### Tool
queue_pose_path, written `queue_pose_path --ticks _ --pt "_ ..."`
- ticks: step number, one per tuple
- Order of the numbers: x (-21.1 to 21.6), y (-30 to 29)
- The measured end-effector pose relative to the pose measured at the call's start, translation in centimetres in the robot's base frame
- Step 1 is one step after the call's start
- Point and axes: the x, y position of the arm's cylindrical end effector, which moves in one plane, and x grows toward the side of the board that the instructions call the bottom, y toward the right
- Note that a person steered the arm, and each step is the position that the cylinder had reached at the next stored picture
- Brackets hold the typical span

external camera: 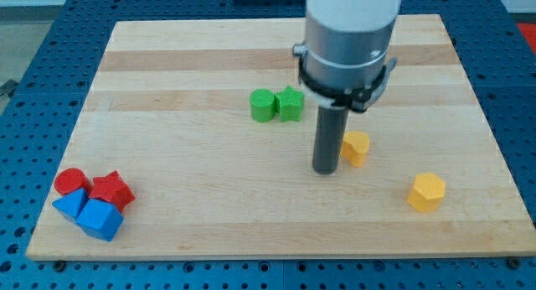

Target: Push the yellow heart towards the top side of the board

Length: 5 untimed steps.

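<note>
Our tip (326,168) down on the board (209,198) right of centre, no jaws on us, only a rod, yellow heart (357,147) touching its right side, yellow hexagon (426,192) lower right, green pair (276,105) upper left of us

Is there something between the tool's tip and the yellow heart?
No. In the camera view, my tip stands just at the view's left of the yellow heart, next to it, and no block lies between them.
</note>
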Motion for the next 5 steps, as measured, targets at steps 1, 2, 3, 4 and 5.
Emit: queue_pose_path --ticks 1,2,3,4,5 --pt "1.5 0.8" --pt "-0.6 3.3" --pt "-4.8 6.1" --pt "-9.0 7.4" --pt "-13.2 7.4"
